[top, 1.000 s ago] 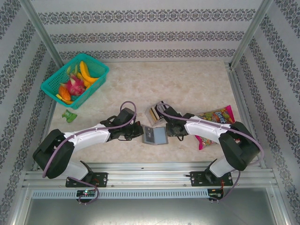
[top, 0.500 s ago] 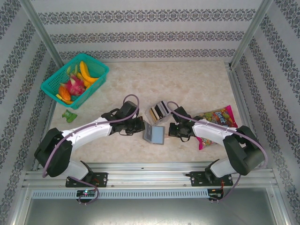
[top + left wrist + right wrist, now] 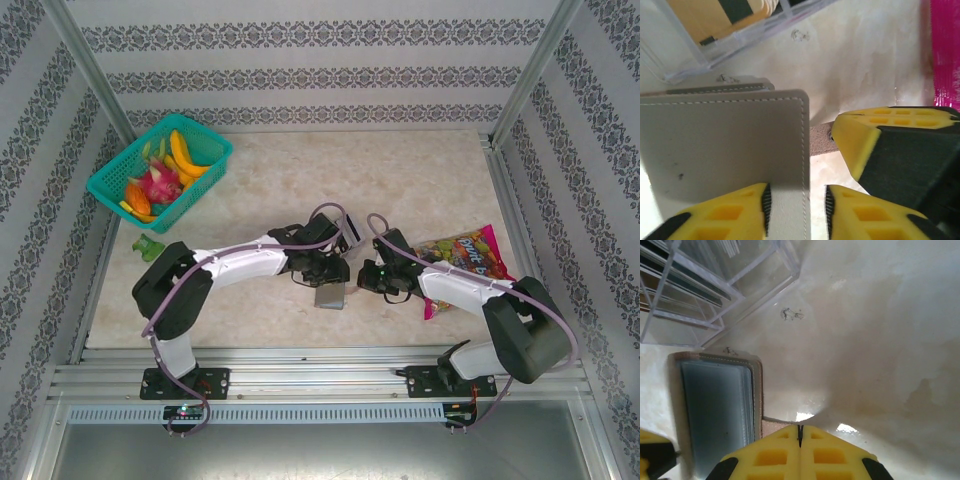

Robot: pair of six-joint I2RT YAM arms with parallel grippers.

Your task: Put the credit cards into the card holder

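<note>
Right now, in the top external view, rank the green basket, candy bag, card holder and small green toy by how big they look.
1. green basket
2. candy bag
3. card holder and small green toy: these look about alike. The holder is partly hidden, so I won't rank them.

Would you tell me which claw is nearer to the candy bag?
Right. The right claw sits close beside the candy bag; the left claw is farther away, over the card holder.
</note>
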